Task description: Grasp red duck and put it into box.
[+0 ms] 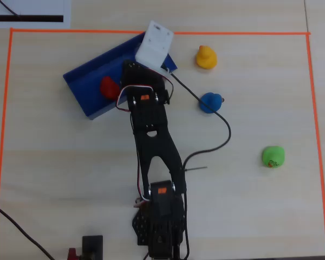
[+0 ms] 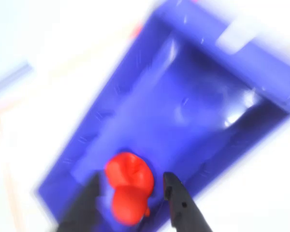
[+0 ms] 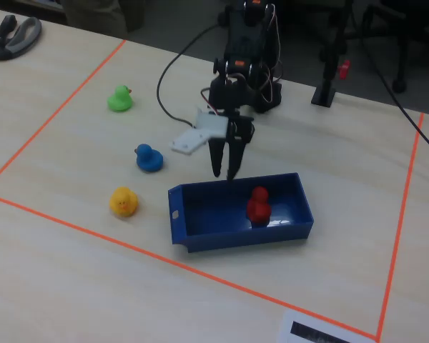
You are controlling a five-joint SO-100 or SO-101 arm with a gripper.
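Observation:
The red duck (image 3: 257, 206) stands upright on the floor of the dark-blue box (image 3: 236, 236), toward its right end in the fixed view. My gripper (image 3: 226, 170) hangs above the box's far wall, fingers pointing down, to the left of the duck and clear of it. In the blurred wrist view the red duck (image 2: 129, 186) shows between the two dark fingers of my gripper (image 2: 130, 178), with a gap on each side; it rests on the box (image 2: 183, 96) floor. The overhead view shows the red duck (image 1: 108, 86) in the box (image 1: 89, 76), next to my wrist.
Three ducks sit on the table outside the box: yellow (image 3: 123, 201), blue (image 3: 149, 158), green (image 3: 119, 98). A black cable (image 1: 222, 124) loops past the blue duck (image 1: 210, 102). Orange tape (image 1: 151, 32) frames the work area.

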